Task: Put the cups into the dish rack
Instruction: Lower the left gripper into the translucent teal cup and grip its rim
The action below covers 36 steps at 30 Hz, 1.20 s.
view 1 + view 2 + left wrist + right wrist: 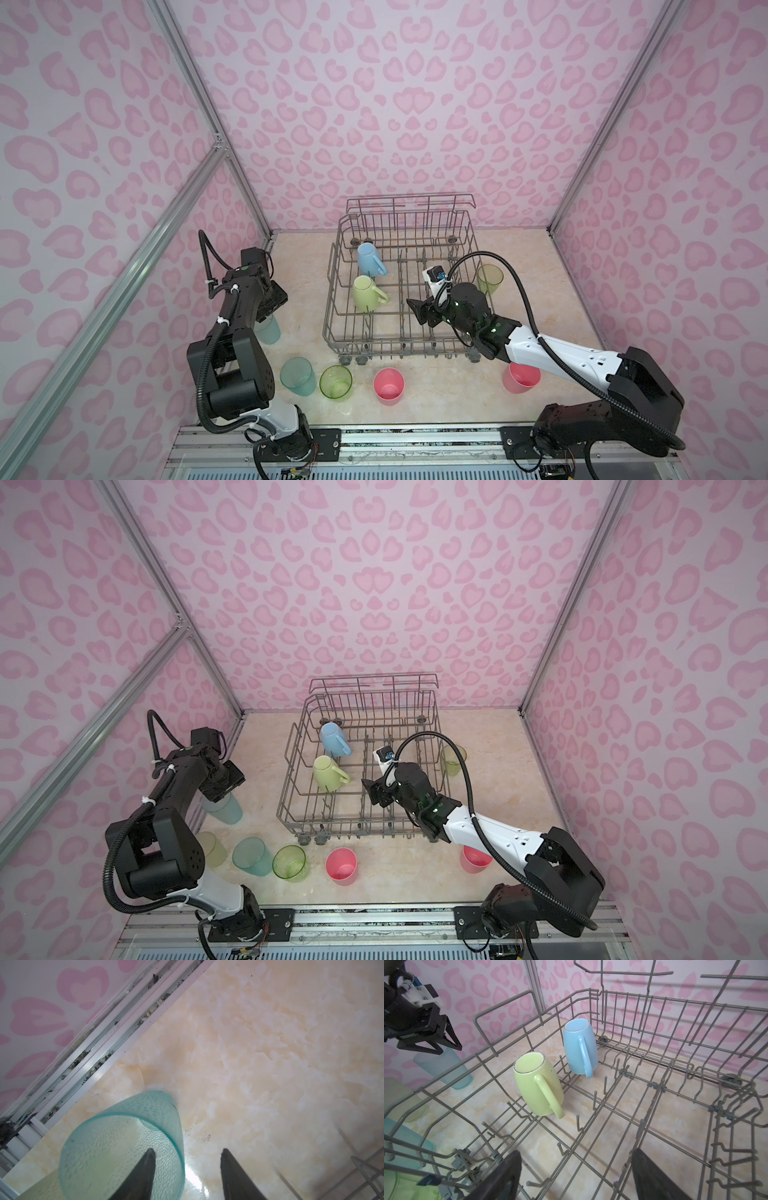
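The grey wire dish rack (pixel 335 291) holds a light-blue mug (pixel 370 259) and a pale-yellow mug (pixel 368 293), both mouth down. My left gripper (pixel 188 1150) is open astride the rim of a teal cup (pixel 116 1142) by the left wall, one finger (pixel 145 1169) inside and the other outside, clear of the wall. My right gripper (pixel 576 1151) hangs open and empty over the rack's front right. In front of the rack stand another teal cup (pixel 297 376), a lime-green cup (pixel 336 382) and two pink cups (pixel 388 386) (pixel 521 376), the second partly under my right arm.
Another lime-green cup (pixel 489 279) stands by the rack's right side. A pale yellow-green cup (pixel 212 849) shows partly behind my left arm. Pink patterned walls with aluminium rails (pixel 99 1047) close in the marble-look table (pixel 540 291) on three sides.
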Available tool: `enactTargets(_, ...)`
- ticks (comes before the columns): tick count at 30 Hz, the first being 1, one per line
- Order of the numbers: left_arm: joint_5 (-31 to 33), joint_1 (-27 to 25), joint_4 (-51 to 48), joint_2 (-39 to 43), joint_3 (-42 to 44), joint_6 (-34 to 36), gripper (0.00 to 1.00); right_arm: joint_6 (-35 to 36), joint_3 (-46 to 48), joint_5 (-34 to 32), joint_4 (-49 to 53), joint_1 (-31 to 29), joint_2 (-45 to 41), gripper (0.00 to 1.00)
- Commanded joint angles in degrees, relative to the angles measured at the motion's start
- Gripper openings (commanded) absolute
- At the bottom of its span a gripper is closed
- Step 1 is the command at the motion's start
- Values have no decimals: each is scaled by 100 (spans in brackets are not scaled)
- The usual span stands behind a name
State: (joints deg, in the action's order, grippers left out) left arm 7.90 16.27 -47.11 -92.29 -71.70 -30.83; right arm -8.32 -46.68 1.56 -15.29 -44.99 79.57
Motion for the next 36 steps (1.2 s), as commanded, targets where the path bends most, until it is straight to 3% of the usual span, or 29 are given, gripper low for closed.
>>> enactTargets(1,27,8,48,-143,-60,45,47,42,20,20,-133,-10,58,82)
enactTargets(7,108,8,139,-161,24,57,28,10,43,11,-154,-10,72,82)
enactTargets(12,115,16,196,-120,113,51,24,6,48,-22,-184,-10,70,81)
enactTargets(20,45,17,221,-104,143,68,10,7,84,-85,-165,-10,-6,81)
enactTargets(25,26,16,203,26,107,86,5,6,78,-155,-142,-10,-38,81)
enactTargets(36,-386,12,141,323,-232,42,4,-21,-60,-330,78,-9,41,80)
